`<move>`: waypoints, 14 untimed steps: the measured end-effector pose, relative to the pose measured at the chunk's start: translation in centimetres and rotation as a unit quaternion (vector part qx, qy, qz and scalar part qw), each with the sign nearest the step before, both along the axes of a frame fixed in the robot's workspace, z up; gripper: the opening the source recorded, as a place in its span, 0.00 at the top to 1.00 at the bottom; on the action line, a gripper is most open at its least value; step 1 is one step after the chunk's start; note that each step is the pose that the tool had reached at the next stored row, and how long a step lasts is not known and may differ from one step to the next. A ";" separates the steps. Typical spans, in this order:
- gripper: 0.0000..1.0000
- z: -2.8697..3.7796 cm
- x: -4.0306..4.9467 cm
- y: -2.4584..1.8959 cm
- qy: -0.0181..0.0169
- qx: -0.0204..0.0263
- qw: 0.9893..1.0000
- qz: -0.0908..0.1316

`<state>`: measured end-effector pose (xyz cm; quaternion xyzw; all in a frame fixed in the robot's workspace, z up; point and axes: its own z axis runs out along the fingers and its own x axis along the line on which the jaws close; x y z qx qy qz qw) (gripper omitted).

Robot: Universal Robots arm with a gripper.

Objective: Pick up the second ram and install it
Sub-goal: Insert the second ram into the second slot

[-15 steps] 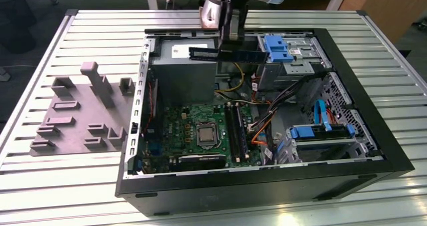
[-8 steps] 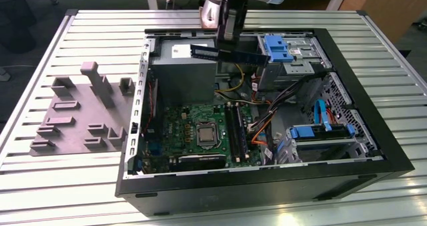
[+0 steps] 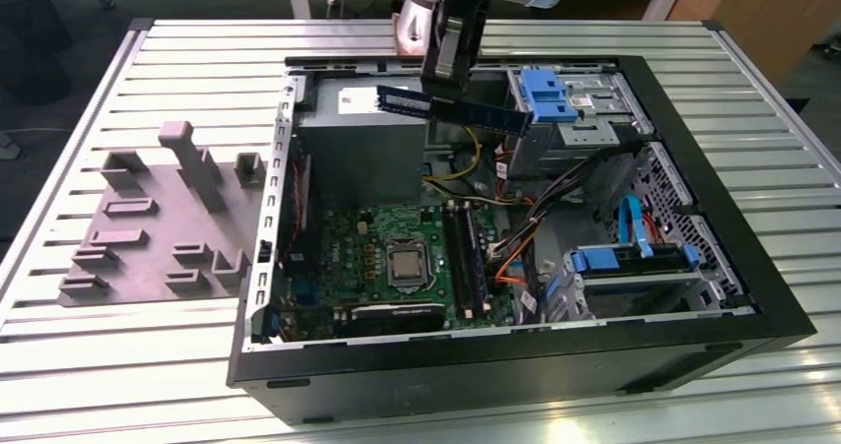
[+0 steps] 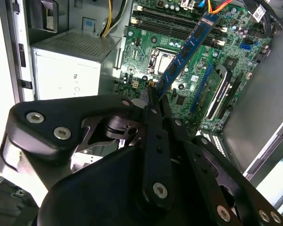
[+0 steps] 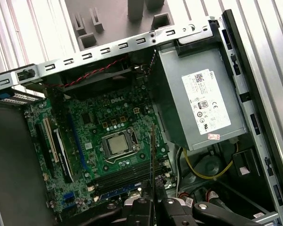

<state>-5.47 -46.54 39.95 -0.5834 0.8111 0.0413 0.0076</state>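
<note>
The ribbed silver metal worktop (image 3: 197, 50) fills most of the room I can see. Beyond its far edge there are pale table legs, a dark floor and a wooden panel at the exterior view's far right. On the worktop, toward the exterior view's left, lies a grey plastic fixture tray with raised blocks (image 3: 132, 227). Just beside it the black computer tower case (image 3: 526, 365) lies on its side with the panel off. Inside the case, a grey metal power supply box (image 3: 355, 139) sits at the far end. Nearer is the green motherboard (image 3: 355, 237) with its square silver processor socket (image 3: 405, 265), and just to the exterior view's right of the socket run the long black memory slots (image 3: 463, 257). Orange, yellow and blue cables (image 3: 513, 252) trail across the middle. Blue plastic drive-bay clips (image 3: 546, 95) stand at the far right corner of the case. The black gripper (image 3: 444, 95) hangs above the far end of the open case, its fingers pinched onto the second ram (image 3: 474, 114), a long, thin, dark blue circuit-board strip. It is held near its middle, in the air and clear of the slots. In the second wrist view the strip (image 4: 184, 52) sticks out slantwise from the gripper (image 4: 153, 92) over the motherboard. In the first wrist view it shows edge-on (image 5: 153, 155) above the gripper (image 5: 153, 202).
</note>
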 end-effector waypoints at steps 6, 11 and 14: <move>0.86 0.00 0.00 0.00 0.000 0.000 1.000 0.000; 0.86 0.00 0.00 0.00 0.000 0.000 1.000 -0.001; 0.86 0.00 0.00 0.00 0.000 0.000 1.000 -0.006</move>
